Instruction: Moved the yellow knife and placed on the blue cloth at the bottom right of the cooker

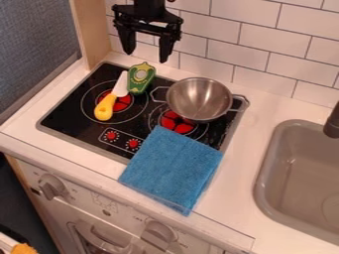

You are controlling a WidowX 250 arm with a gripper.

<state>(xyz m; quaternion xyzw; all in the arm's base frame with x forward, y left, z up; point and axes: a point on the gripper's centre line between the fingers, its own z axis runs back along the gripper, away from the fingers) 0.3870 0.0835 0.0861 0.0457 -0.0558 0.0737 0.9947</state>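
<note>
- Yellow knife [112, 99] lay on the left of the cooker [66, 116], handle [103, 108] frontward.
- Your tool [146, 56] hung wide open, empty, likely to straddle the handle.
- Blue cloth [172, 168] covered the cooker's front-right corner, your drop spot.

White tiled wall [256, 38], grey panel [36, 44] left.

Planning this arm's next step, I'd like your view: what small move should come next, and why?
Probably bring the open hand down over the knife's yellow handle. The hand hangs empty near the wall tiles, the knife lies on the cooker, away from the blue cloth, and the green toy sits close to its blade.
</note>
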